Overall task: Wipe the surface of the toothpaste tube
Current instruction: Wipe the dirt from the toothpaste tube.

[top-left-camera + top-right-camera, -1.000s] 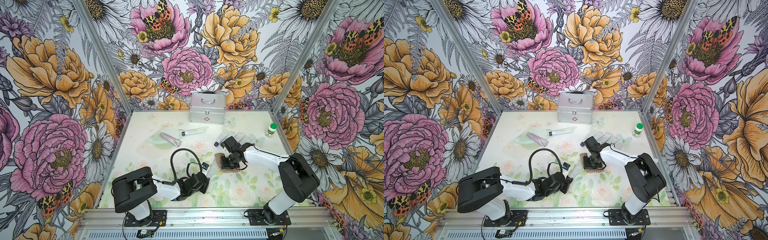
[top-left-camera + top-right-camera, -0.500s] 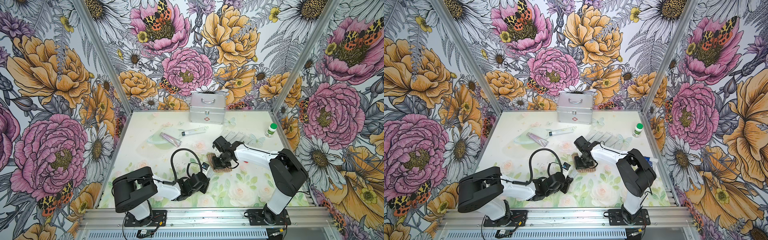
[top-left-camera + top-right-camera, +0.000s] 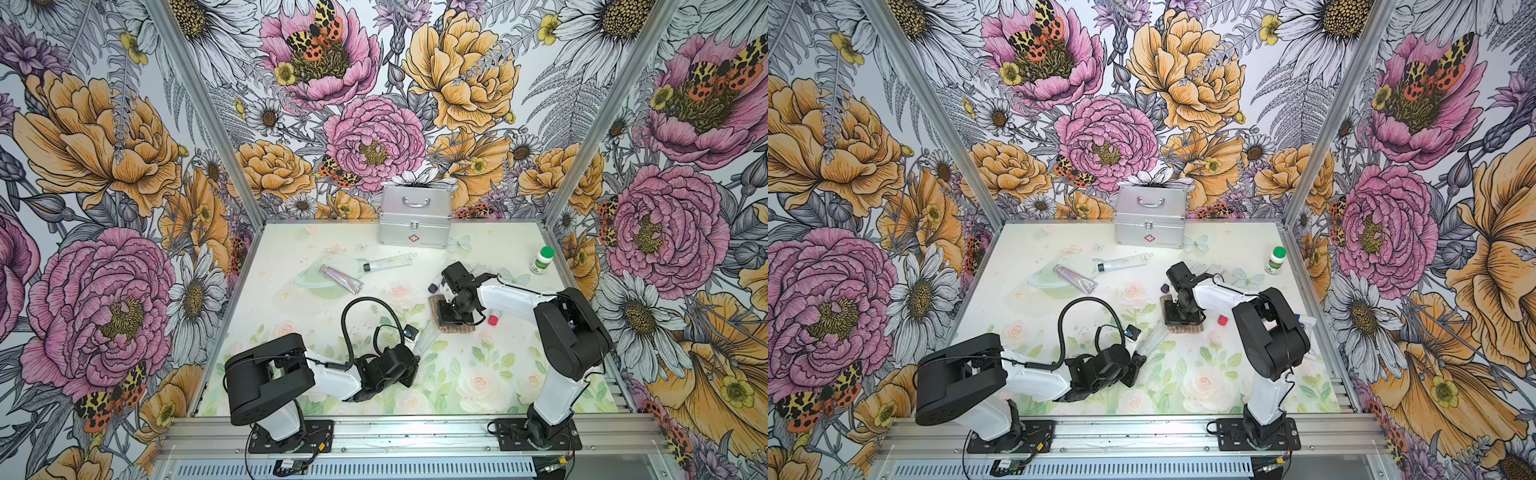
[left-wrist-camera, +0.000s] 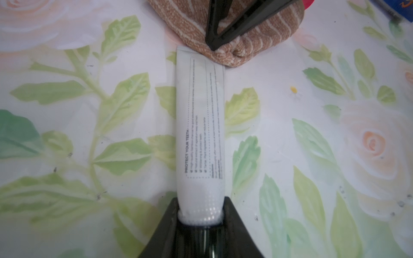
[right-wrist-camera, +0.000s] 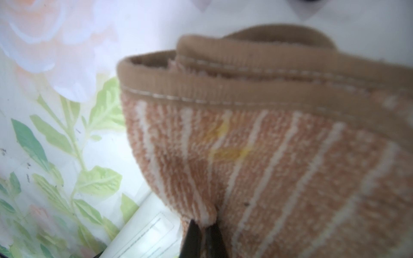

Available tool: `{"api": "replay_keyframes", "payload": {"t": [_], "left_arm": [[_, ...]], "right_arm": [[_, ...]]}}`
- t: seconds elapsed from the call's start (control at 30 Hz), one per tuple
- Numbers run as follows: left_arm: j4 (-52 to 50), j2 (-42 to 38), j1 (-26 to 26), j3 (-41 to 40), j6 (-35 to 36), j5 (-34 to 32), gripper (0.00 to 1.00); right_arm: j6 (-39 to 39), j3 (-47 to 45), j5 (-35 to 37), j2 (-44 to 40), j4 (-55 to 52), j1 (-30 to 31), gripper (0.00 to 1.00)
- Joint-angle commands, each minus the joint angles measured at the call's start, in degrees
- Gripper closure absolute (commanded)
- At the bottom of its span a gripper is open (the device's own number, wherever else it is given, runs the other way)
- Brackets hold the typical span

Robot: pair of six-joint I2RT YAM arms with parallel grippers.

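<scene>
Toward the front edge of the desk (image 3: 266, 320), about midway between its side edges, you have the toothpaste tube (image 3: 427, 337). It lies flat, white, with its printed panel facing up. The left wrist view lets you read "PROTECT YOUR TEETH" on it.

Left tool (image 4: 201, 215): pressed together on the tube's cap end, with the shoulder of the tube seated between the two black fingers. From that grip the tube runs toward the back right corner.

Cloth (image 4: 268, 44): brown terry with thin white stripes, folded, lying on the desk. It touches the tube's flat crimped end and covers one corner of it. The right wrist view shows a small yellow smear on the pile.

Right tool (image 5: 202, 225): pointing down onto the cloth, fingers pressed together and pinching a fold of it.

Surroundings, for your record:
- A red cap (image 3: 493, 320) sits just beside the cloth, on the side toward the right edge.
- A pink tube (image 3: 343, 279) and a pale tube with a dark cap (image 3: 386, 262) lie near each other toward the back, left of centre. Both are well apart from the gripped tube.
- A silver case (image 3: 413, 220) with a handle and a red cross stands at the middle of the back edge.
- A green-capped bottle (image 3: 543, 260) stands upright near the right edge, toward the back right corner.
</scene>
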Motion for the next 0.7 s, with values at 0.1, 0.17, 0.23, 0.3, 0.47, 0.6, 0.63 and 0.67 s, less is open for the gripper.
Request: {"api": "replay_keyframes", "payload": {"t": [0.1,0.17,0.23,0.3,0.47,0.6,0.63,0.67], "left_arm": [[-6.4,0.5,-0.5,-2.3,-0.6,-0.3,0.75],[-6.3,0.7,-0.6,-2.3,-0.5,-0.4,0.75],[-6.3,0.9,-0.6,-2.2,-0.5,-0.4,0.75],[-6.2,1.0,-0.5,-2.3,-0.6,-0.5,0.75],[-6.0,1.4,-0.6,-2.1,-0.5,-0.5,0.75],[-6.0,1.7,-0.3,-1.9,-0.3,-0.4,0.75],[-6.0,1.7,-0.2,-1.8,-0.3,-0.4,0.75],[-6.0,1.8,-0.2,-1.8,-0.2,-0.4,0.75]], "right_arm": [[0.3,2.4,-0.4,0.1,-1.0,2.7,1.0],[0.9,2.7,-2.3,-0.3,-1.0,4.4,1.0],[1.3,2.6,-3.5,-0.5,-0.9,6.1,1.0],[1.8,2.0,-3.8,-1.0,-0.8,7.5,1.0],[2.8,-0.4,-4.1,-2.1,-0.6,10.0,1.0],[4.5,-2.8,-4.6,-3.9,0.5,11.9,1.0],[4.7,-3.3,-4.6,-4.2,0.7,12.3,1.0],[4.9,-3.7,-4.3,-4.4,0.7,12.5,1.0]]}}
